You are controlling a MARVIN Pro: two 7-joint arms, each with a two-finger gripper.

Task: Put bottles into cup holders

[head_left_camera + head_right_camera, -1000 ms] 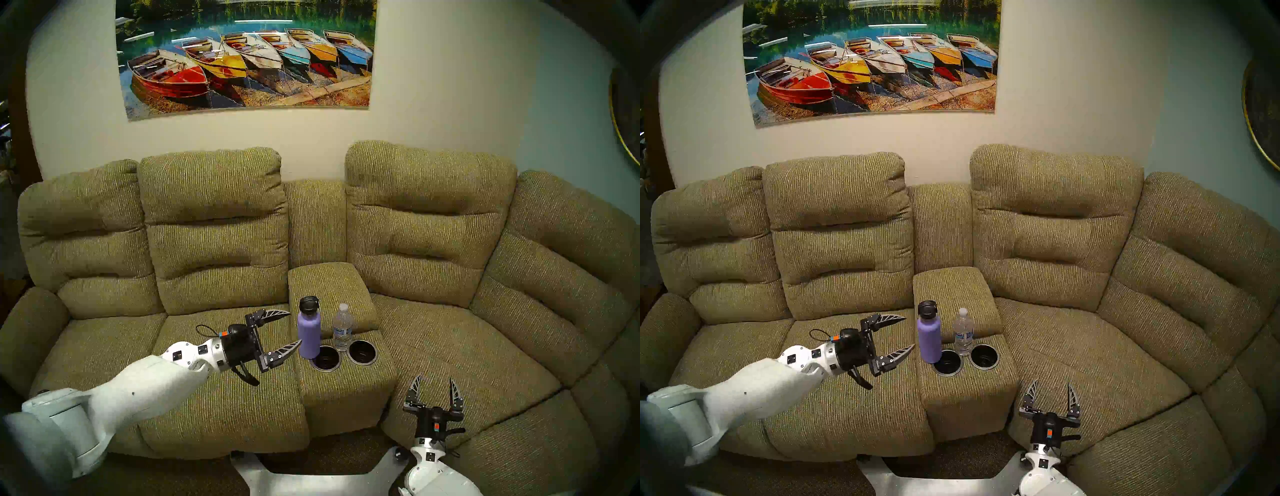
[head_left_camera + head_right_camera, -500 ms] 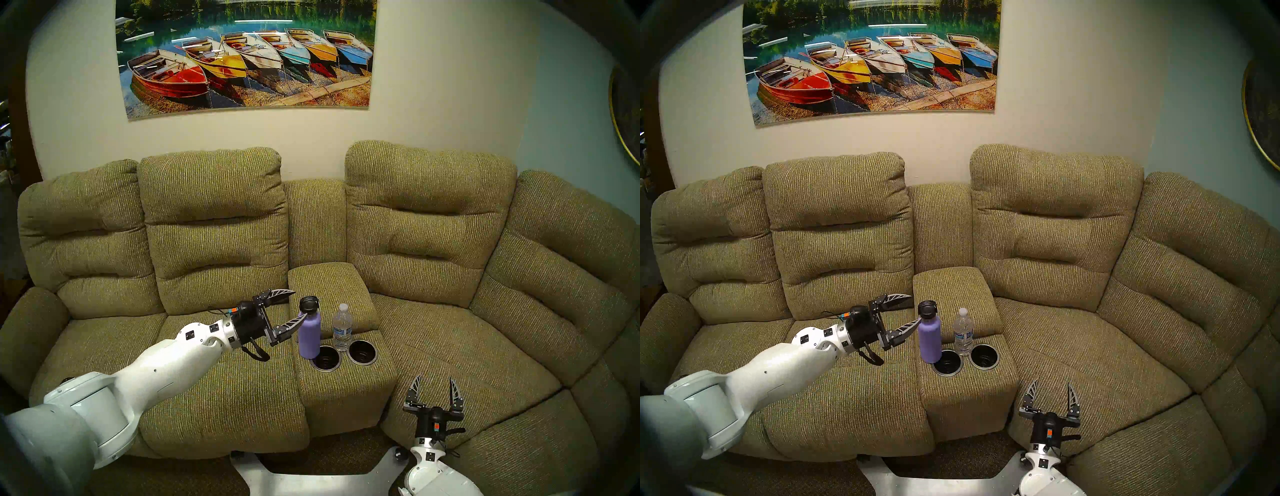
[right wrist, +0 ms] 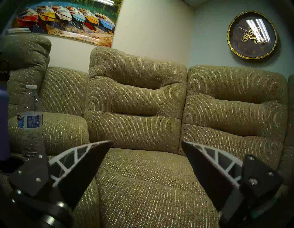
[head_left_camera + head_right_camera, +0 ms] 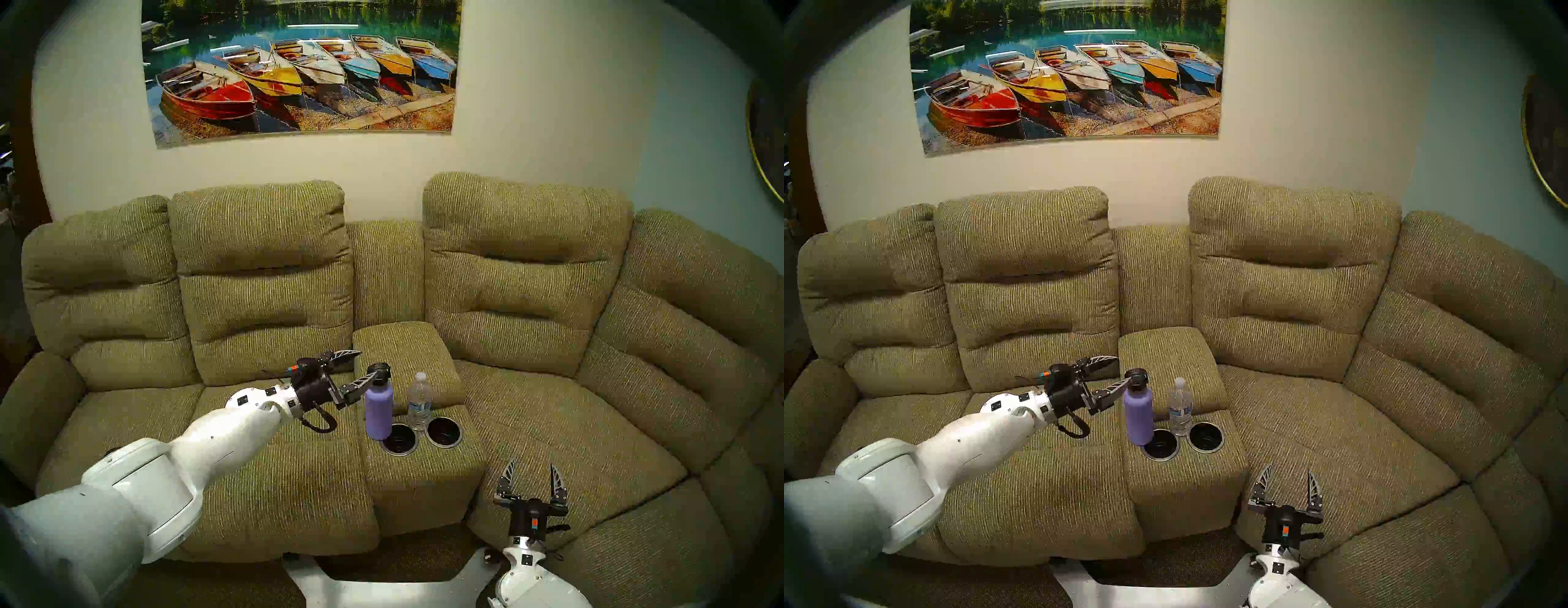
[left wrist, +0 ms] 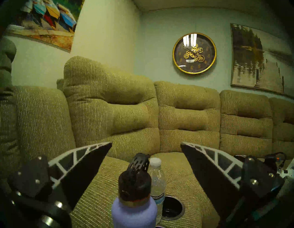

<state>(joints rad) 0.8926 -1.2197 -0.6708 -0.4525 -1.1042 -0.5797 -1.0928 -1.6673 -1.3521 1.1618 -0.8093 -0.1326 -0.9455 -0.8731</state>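
Observation:
The lavender flask (image 4: 378,409) with its black loop cap stands upright on the olive console, just left of the left cup holder (image 4: 400,441). The clear water bottle (image 4: 419,401) stands behind the gap between the left cup holder and the right cup holder (image 4: 444,432). Both wells are empty. My left gripper (image 4: 367,362) is open at the flask's cap height, its near fingertip beside the cap. In the left wrist view the flask (image 5: 133,213) sits low between the spread fingers of the left gripper (image 5: 146,143). My right gripper (image 4: 533,463) is open and empty, low by the console's right front.
The console's padded armrest lid (image 4: 403,348) rises behind the bottles. Sofa seat cushions (image 4: 275,475) lie on both sides, backrests behind. The right wrist view shows the water bottle (image 3: 30,121) at far left and the seat cushion (image 3: 143,167) ahead.
My left gripper has moved forward at the same height, staying open. The bottles and my right arm have not moved.

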